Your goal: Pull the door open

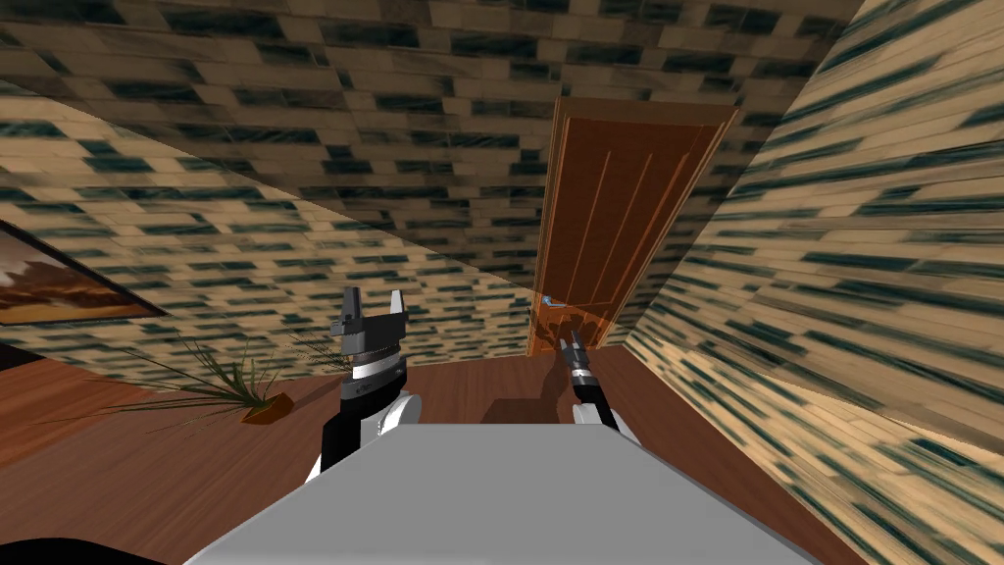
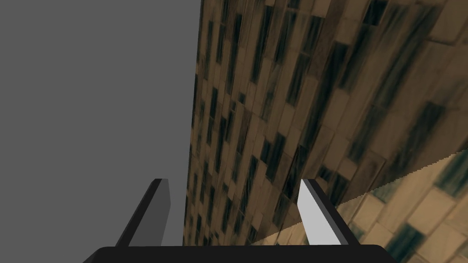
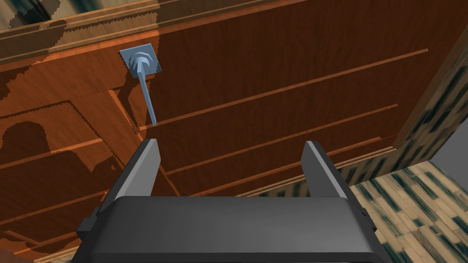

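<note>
Faces one brown door point(image 1: 627, 216) at the far wall, ahead and right. Holds right claw point(image 3: 231, 145) released, two fingers spread, well short of the single grey handle point(image 3: 145, 86), not touching. Holds left claw point(image 1: 374, 300) raised, also released, well apart from door. Shows one plant point(image 1: 245, 392) on floor.
</note>
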